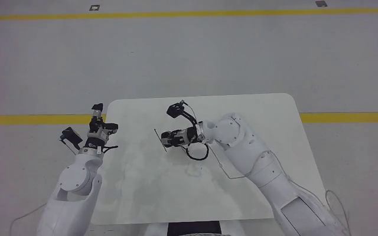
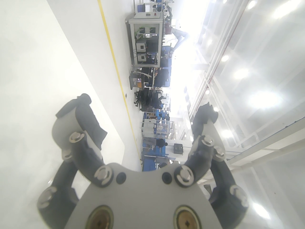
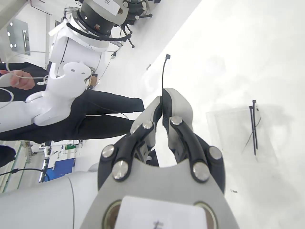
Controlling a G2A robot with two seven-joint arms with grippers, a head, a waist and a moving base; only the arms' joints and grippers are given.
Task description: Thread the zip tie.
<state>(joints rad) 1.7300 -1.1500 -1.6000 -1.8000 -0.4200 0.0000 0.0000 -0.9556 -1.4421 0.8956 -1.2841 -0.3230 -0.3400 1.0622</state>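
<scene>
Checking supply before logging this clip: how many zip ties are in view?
3. One zip tie is clamped in the right gripper, head end sticking out. Two spare zip ties lie side by side on a clear sheet on the table. Others could hide under the arms.

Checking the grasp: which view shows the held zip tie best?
Right wrist view: the zip tie stands clamped in the shut jaws of the right gripper, head end out. Top view gives it as a thin dark line. Left wrist view faces the room.
</scene>
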